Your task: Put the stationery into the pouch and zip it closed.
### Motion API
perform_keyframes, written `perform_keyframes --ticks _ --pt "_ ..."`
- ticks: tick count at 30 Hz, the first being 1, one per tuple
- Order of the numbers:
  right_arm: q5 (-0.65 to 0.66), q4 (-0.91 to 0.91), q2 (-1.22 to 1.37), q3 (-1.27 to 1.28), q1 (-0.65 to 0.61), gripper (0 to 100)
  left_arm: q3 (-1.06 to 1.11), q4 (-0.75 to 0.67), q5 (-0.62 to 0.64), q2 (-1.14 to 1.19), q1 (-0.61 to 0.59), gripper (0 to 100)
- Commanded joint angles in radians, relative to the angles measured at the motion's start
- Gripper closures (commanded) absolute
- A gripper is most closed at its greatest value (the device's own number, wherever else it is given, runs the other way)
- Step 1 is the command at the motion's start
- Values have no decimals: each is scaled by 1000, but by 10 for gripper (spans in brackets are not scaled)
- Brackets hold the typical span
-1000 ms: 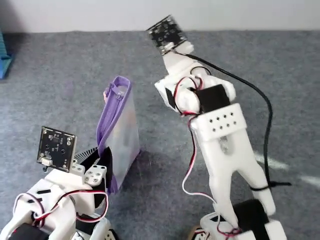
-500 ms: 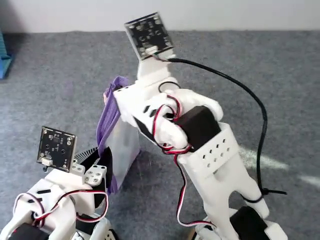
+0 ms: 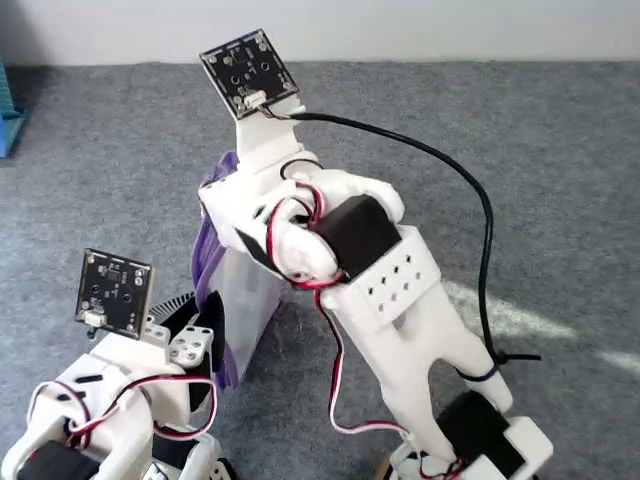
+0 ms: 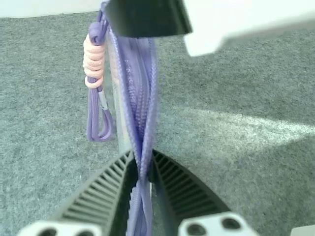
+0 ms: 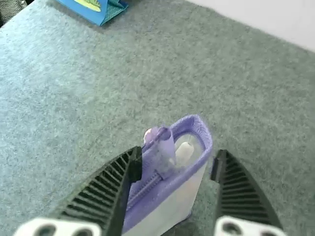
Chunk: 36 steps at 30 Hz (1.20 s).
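A clear pouch with purple zipper trim stands upright on the grey carpet. My left gripper is shut on the pouch's near zipper edge; in the high view it sits at the lower left. A pink cord and a purple loop hang from the pouch's far end. My right gripper is open above that far end, one finger on each side of the pouch, with the purple zipper pull between them. The right arm covers the pouch's top from above.
A blue object lies at the carpet's far left edge. The right arm's black cable arcs over the carpet to the right. A pale wall bounds the back.
The right arm has swung left from beside the pouch to over its far top end. The left arm and the pouch have stayed put.
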Motion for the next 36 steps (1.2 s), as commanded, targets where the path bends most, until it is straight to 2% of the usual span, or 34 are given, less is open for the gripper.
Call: perform_keyframes --ticks 1,3,8,14,22,25,29,31,33,36 --pt "48 -48 50 2 94 907 -10 6 -21 -17 8 989" --pt "81 -70 56 2 107 949 -10 6 -25 -17 8 989" --pt "137 -77 62 6 108 950 -8 2 -37 -17 8 989" --pt "137 -65 73 -26 122 950 -8 -2 -37 -17 8 989" --pt "133 113 44 -103 68 955 -8 -20 -34 -17 2 981" --pt "112 148 41 -103 64 957 -8 -57 -32 -17 -2 903" --pt "109 196 33 -107 51 994 -8 -103 18 -15 -2 727" --pt "109 231 22 -107 30 989 -5 -112 29 -8 2 688" --pt "107 254 1 -107 7 991 27 -141 28 -9 6 707" --pt "109 262 -28 -107 -2 991 76 -158 26 -14 6 804"
